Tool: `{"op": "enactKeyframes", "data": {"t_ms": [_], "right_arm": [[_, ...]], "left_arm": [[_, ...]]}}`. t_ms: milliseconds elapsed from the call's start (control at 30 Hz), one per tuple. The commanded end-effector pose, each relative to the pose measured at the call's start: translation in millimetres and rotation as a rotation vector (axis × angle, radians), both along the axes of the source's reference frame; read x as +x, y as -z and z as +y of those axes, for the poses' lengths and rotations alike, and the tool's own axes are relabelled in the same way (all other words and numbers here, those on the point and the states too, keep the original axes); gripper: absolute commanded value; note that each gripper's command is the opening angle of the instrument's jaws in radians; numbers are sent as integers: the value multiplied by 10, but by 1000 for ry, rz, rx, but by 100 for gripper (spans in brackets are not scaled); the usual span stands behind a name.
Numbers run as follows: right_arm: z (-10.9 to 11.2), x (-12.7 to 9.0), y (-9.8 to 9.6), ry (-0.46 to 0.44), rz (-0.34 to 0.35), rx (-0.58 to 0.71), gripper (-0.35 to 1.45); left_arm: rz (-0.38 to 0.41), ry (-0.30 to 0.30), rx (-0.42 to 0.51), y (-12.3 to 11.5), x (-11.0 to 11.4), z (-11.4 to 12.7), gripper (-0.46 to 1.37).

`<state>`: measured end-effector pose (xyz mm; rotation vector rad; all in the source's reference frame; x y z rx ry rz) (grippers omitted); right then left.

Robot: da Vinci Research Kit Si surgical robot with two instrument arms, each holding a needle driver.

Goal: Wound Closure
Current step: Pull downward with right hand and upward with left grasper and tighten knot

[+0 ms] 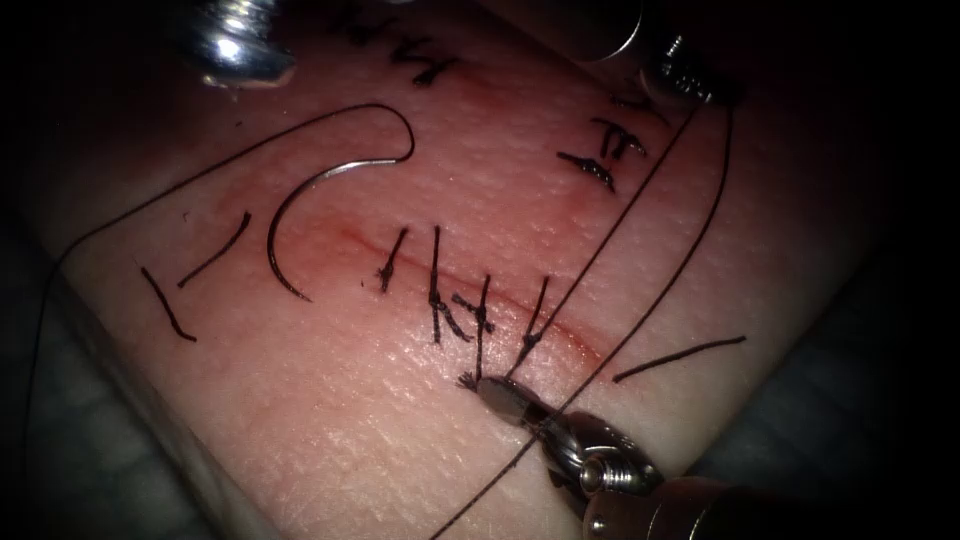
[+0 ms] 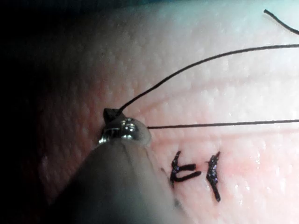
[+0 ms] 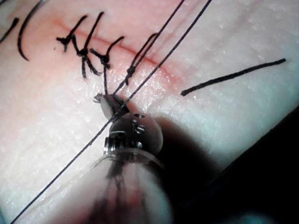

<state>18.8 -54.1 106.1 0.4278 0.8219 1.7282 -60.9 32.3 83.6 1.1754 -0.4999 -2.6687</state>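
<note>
Endoscope, tissue: the tissue takes up most of the frame, with the cut running as a reddish line from middle left down toward the lower right. There are several tied stitches across it, and no containers anywhere, so nothing to report there.

Endoscope, needle: the needle lies loose on the surface in the upper left, not in the tissue, and neither of my hands has it. Its curve stands roughly upright, with the point end low near the cut and the tail end up top where the thread leaves it.

Endoscope, right hand: my right hand comes in from the lower right, jaws together on the frayed thread end just below the rightmost stitch.

Endoscope, left hand: my left hand sits at the top right, where two long lines of thread, one straight and one bowed and slack, run up to it from the stitch area.

Endoscope, key relation: the needle is well away to the upper left of my right hand. My guess is that neither hand is really close to it.

Left wrist: my left hand is clamped on the thread, and two strands stretch away from it over the tissue.

Right wrist: my right hand is pinched on the frayed end just beside the knots, with the long strands crossing right past it.
</note>
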Motion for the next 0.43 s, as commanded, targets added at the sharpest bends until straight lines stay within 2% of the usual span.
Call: {"op": "enactKeyframes", "data": {"t_ms": [33, 433], "right_arm": [[0, 0, 1, -2, -7, 3, -35], [-1, 0, 4, 1, -4, 4, -35]], "left_arm": [[-2, -7, 8, 0, 0, 0, -35], [-14, -2, 25, 1, 1, 1, -35]]}}
